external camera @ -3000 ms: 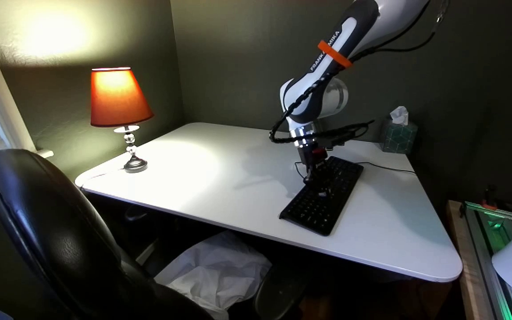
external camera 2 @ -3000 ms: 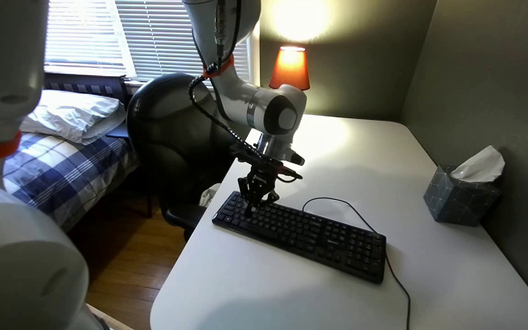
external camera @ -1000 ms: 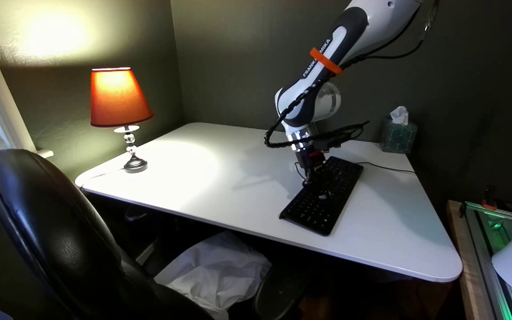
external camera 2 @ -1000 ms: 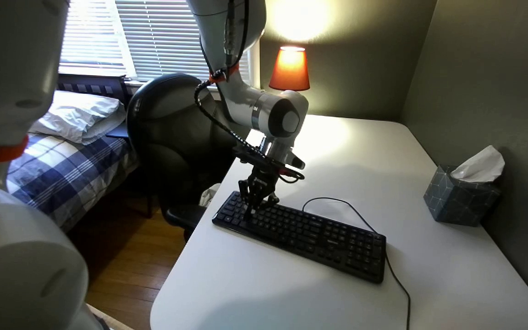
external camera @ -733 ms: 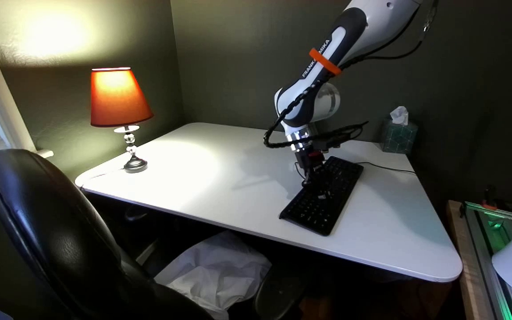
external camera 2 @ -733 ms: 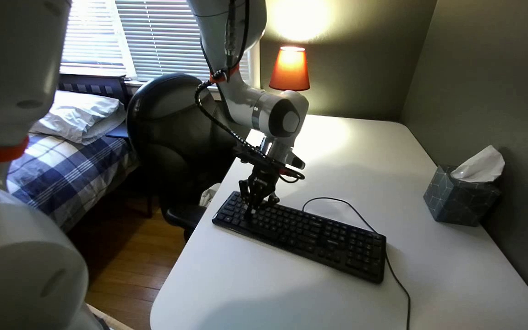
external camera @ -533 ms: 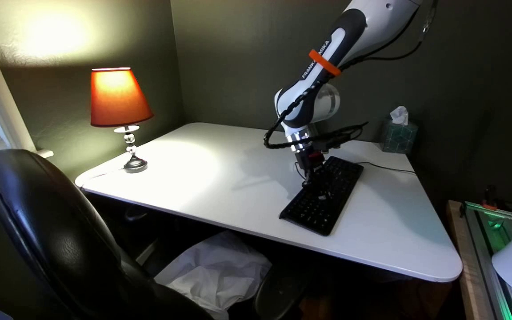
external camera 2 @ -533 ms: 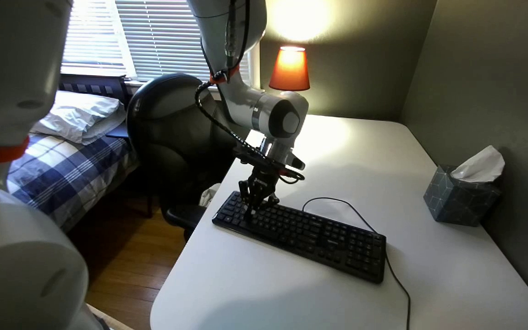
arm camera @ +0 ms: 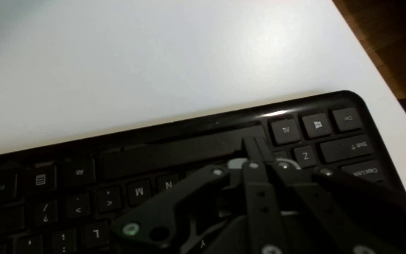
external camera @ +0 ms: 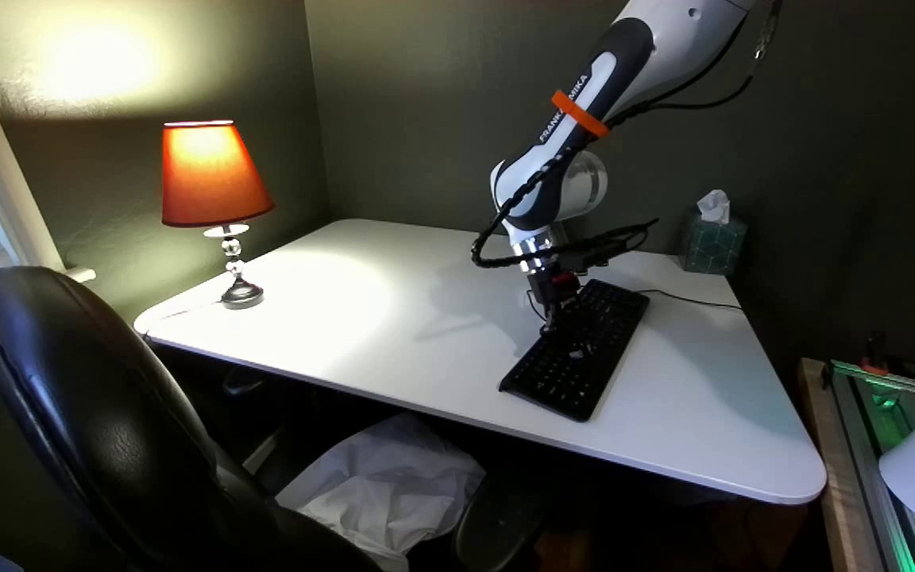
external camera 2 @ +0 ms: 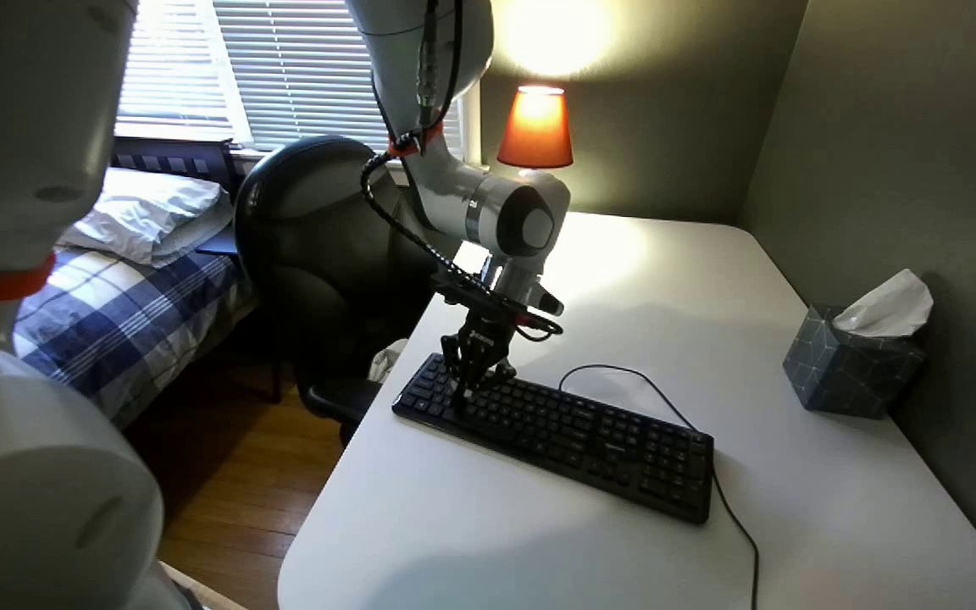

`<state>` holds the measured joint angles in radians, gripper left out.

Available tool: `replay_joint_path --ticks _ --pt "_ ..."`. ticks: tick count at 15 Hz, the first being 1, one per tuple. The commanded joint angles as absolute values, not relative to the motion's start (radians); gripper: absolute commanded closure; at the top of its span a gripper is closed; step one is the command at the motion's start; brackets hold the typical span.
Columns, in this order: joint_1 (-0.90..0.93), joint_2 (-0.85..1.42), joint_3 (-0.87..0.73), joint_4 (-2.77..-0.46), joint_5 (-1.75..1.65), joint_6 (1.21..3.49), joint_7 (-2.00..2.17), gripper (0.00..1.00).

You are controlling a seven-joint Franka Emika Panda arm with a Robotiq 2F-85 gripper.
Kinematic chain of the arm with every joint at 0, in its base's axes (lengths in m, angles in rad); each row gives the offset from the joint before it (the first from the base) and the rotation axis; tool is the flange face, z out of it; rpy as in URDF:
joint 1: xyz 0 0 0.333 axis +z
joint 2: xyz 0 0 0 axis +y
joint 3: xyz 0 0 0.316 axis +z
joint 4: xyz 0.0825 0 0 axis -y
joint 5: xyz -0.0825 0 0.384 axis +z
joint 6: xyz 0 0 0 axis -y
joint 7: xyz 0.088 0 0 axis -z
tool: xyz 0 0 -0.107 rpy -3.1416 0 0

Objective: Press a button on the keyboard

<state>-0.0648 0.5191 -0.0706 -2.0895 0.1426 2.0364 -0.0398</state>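
Note:
The black keyboard lies flat on the white desk in both exterior views (external camera: pixel 615 314) (external camera 2: pixel 615 445), with a thin cable (external camera 2: pixel 738 525). In the wrist view its space bar (arm camera: pixel 174 152), Alt key (arm camera: pixel 285 130) and Z key (arm camera: pixel 305 156) show. My gripper (arm camera: pixel 254 141) points down at the keyboard with its two fingertips together and nothing between them. The tips are over the end of the space bar nearest that Alt key. They look to be on it, but contact or key travel cannot be told. The gripper also shows low at the keyboard in an exterior view (external camera 2: pixel 459 402). Keys beneath it are hidden.
A teal tissue box (external camera: pixel 712 245) stands near the wall, beyond the keyboard. A lamp with a red shade (external camera: pixel 215 175) stands at the desk's far corner. A black chair (external camera 2: pixel 318 263) is beside the desk edge close to the gripper.
Since three seconds ago the arm has lowered and shifted slightly, with the gripper still at the same part of the keyboard. Over the last second it has hardly moved. The keyboard has stayed put.

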Motion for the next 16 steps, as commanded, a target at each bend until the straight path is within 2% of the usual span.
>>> replay_joint_path --ticks 1,16 --pt "-0.077 0.538 -0.06 -2.065 0.134 2.009 -0.029 1.0" --pt "-0.091 0.554 -0.059 -2.051 0.138 1.999 -0.04 1.0"
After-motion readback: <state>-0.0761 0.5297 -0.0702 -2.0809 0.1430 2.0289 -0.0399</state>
